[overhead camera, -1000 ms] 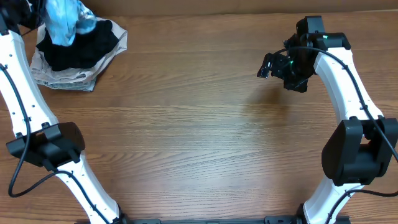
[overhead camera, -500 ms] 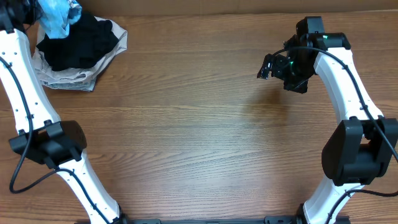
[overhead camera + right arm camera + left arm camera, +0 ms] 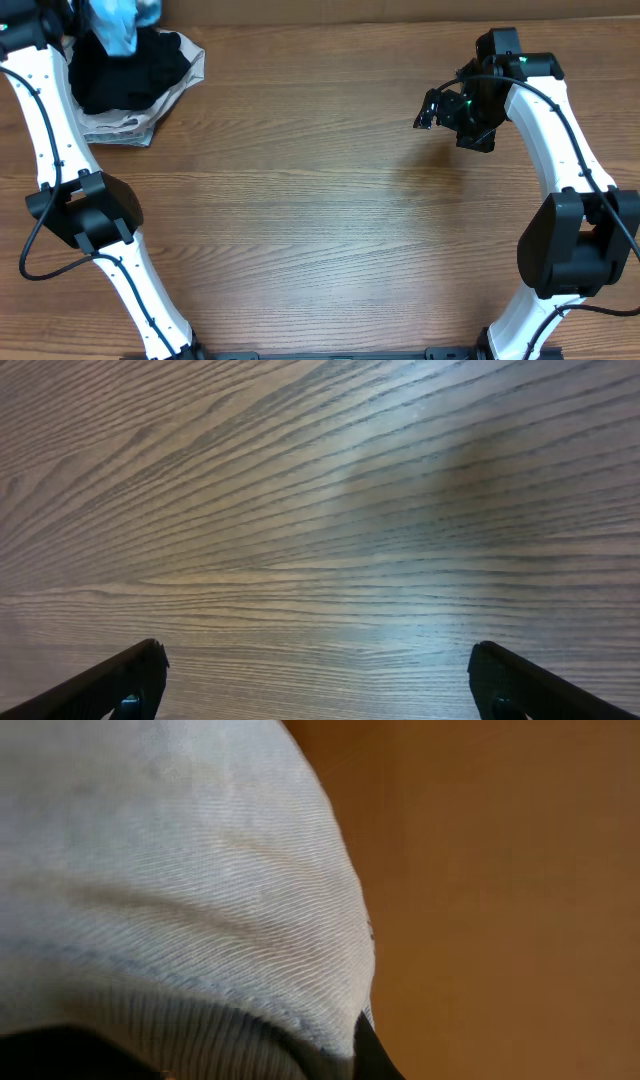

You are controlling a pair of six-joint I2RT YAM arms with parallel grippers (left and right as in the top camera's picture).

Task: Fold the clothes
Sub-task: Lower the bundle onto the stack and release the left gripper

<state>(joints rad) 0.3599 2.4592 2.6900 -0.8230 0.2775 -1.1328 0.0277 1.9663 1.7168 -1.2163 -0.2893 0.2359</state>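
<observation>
The light sky-blue T-shirt (image 3: 117, 20) hangs bunched at the far left top edge of the overhead view, lifted above the pile. My left gripper is hidden behind the cloth there and holds the T-shirt. In the left wrist view the pale ribbed fabric (image 3: 180, 890) fills most of the frame and covers the jaws. My right gripper (image 3: 428, 107) hovers over bare table at the far right, open and empty. Its two black fingertips show wide apart in the right wrist view (image 3: 320, 680).
A black garment (image 3: 130, 72) lies on a beige folded cloth (image 3: 110, 125) at the far left corner. The wooden table (image 3: 320, 220) stretches between the two arms.
My left arm has carried the blue T-shirt to the right and a little down, over the black garment. My right arm has not moved.
</observation>
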